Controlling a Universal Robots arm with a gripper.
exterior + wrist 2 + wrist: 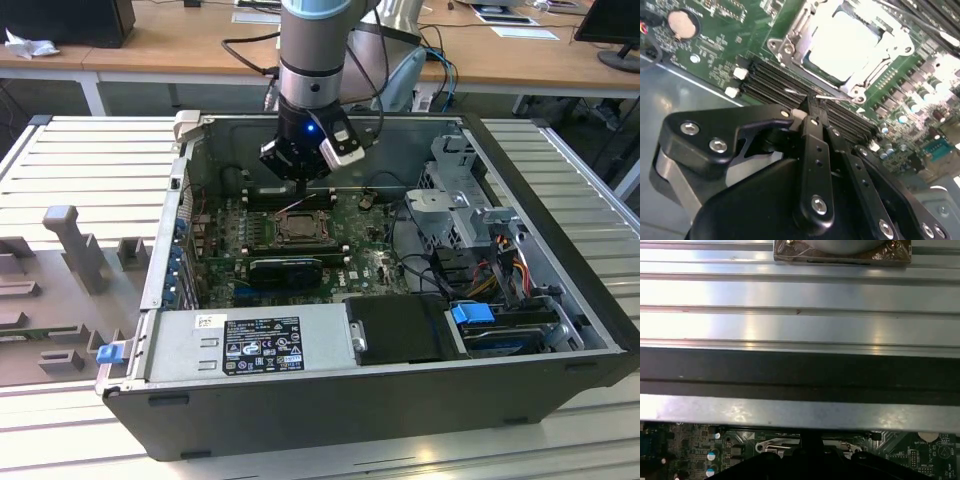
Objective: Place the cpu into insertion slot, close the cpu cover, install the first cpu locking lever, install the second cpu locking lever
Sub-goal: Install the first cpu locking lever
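Ribbed metal counter (80, 150) carries open computer case (560, 330). Pincer (812, 107) clenched, fingers pressed together at a thin wire lever (832, 98) beside the socket. Cpu (840, 42) sits in socket, cpu cover (790, 50) closed around it.

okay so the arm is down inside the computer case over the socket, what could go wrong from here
The gripper sits right at a thin lever wire beside the cpu cover; a slip could probably bend it. It also hangs close over the memory slots, so drifting could scrape them. Loose cables lie nearby and might snag.
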